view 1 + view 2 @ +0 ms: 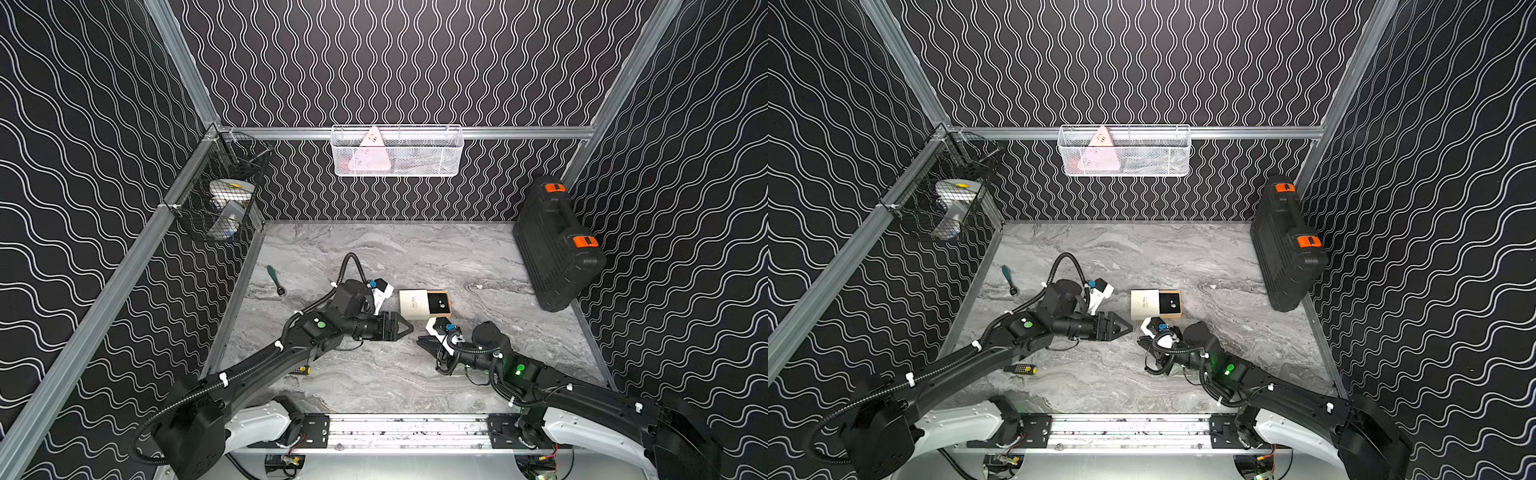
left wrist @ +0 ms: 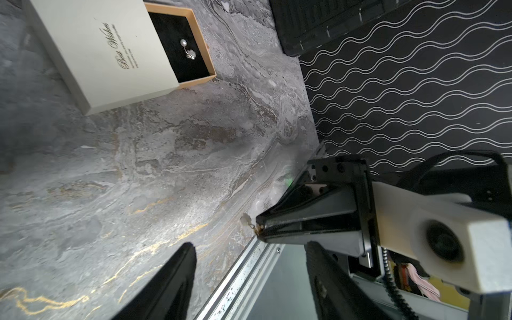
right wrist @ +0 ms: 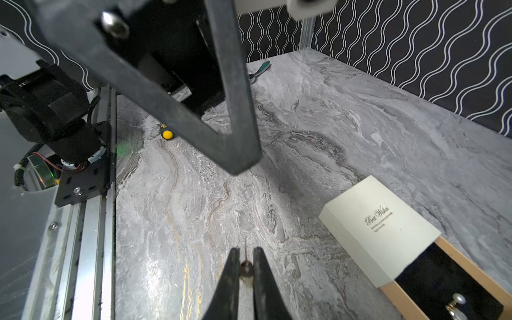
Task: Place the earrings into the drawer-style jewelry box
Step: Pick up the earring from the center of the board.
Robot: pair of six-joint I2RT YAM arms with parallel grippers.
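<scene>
White cardboard box [image 2: 105,52], "Best Wishes"; smaller print illegible.

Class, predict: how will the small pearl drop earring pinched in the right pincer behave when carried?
The small pearl drop earring probably swings: its pearl sticks out past the right pincer on a thin link. Likely light, being tiny; the round pearl might roll if released.

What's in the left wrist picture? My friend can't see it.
The right gripper, black jaws shut, pinches a tiny pearl earring over the grey marble table. Farther off lies a flat white cardboard box, its tan black-lined tray slid out with a second pearl earring inside. The left gripper stands open in the foreground.
</scene>
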